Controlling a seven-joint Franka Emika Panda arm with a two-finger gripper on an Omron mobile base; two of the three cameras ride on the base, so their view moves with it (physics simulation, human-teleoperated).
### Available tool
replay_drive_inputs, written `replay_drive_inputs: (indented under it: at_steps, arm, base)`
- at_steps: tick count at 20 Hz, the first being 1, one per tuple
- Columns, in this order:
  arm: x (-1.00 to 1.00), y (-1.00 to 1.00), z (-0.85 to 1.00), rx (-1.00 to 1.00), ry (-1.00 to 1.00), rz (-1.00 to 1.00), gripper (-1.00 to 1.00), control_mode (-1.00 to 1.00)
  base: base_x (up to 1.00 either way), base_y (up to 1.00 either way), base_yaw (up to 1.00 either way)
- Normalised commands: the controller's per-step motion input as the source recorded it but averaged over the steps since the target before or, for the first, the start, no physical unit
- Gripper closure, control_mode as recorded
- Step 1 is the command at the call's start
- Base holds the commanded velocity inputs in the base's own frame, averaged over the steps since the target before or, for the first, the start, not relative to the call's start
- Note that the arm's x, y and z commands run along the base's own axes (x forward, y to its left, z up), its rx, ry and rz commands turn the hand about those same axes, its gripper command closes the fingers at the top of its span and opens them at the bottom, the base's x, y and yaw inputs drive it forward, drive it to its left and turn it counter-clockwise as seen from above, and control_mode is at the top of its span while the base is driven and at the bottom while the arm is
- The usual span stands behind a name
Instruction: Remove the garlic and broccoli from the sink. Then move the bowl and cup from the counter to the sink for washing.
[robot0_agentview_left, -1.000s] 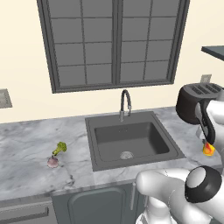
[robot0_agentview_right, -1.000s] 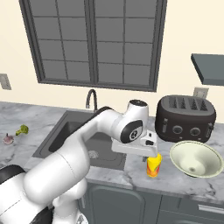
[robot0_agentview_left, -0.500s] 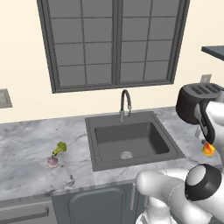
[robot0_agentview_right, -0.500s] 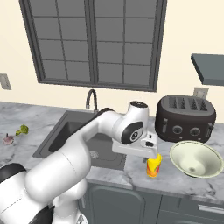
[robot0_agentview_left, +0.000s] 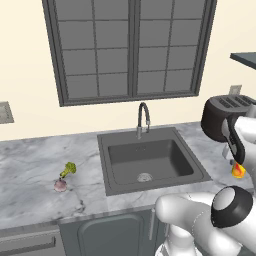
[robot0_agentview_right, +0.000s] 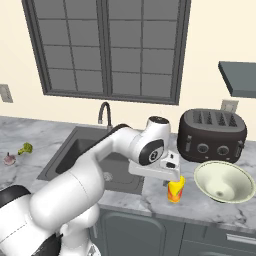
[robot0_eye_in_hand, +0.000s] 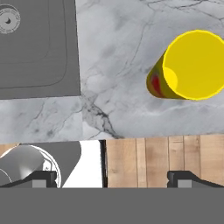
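Sink (robot0_agentview_left: 150, 162) holds no produce; spread-fingered gripper (robot0_eye_in_hand: 111, 177) hovers above upright cup (robot0_eye_in_hand: 190, 65).

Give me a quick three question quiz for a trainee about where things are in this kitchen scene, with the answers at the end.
1. True or false: the garlic and the broccoli lie in the sink.
2. Multiple choice: the cup stands on the counter A) left of the sink, B) between the sink and the bowl, C) behind the toaster.
3. Fill in: the hand hovers above the cup with its jaws ____.

Key: 1. False, both lie on the counter left of the sink. 2. B. 3. open, holding nothing.
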Motion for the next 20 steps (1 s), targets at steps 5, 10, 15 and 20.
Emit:
replay_drive_inputs:
  at_steps: [5,10,15,20]
  arm:
    - [0.03,-0.02,0.0,0.0,0.0,-0.02,-1.0,-1.0]
    - [0.09,-0.03,0.0,0.0,-0.01,0.0,-1.0,-1.0]
    - [0.13,0.0,0.0,0.0,-0.04,0.0,-1.0,-1.0]
    - [0.13,-0.04,0.0,0.0,-0.03,0.0,-1.0,-1.0]
  base:
    - [0.0,0.0,0.0]
    - [0.0,0.0,0.0]
    - [0.0,0.0,0.0]
    - [0.0,0.0,0.0]
